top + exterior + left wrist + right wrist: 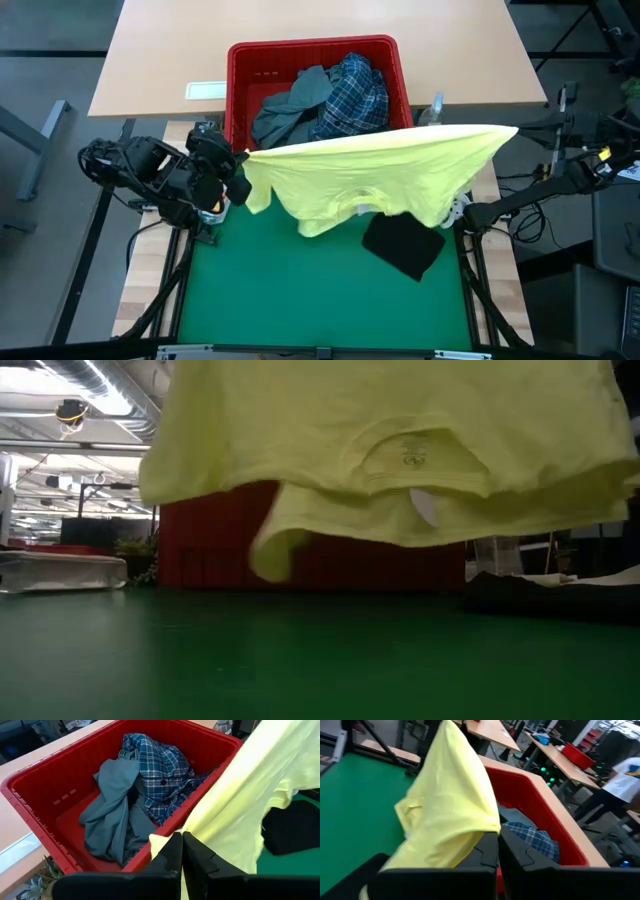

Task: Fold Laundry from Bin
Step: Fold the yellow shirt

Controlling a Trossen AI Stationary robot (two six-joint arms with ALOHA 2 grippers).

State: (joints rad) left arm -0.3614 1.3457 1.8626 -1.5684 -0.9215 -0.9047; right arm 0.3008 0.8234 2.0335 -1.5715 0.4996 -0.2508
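Note:
A yellow garment point(380, 175) hangs spread between my two grippers, over the near rim of the red bin point(240, 60) and the far part of the green mat point(300, 290). My left gripper point(182, 851) is shut on its left end and my right gripper point(497, 847) on its right end. In the low view its collar point(415, 455) faces the camera and its lower edge point(275, 560) hangs clear of the mat. In the bin lie a grey-blue garment point(290, 105) and a plaid shirt point(355, 95). A dark navy garment point(403, 245) lies on the mat. My left gripper pinches a corner of the yellow garment's left end point(161, 841) between its two shut fingers, coming from the table's left. The cloth runs away from the fingers, lifted, toward the other arm. How many layers it has cannot be told. My right gripper pinches the garment's right end point(482, 827) between its two shut fingers, from the table's right. The cloth drapes over the fingers and falls away below them. The top edge between the two holds point(380, 140) runs nearly straight, and the rest sags below it.
The bin stands on a wooden table point(160, 60) beyond the mat, with a white slip point(205, 90) to its left. A clear box point(60, 570) stands at the mat's far left. The near third of the mat is bare.

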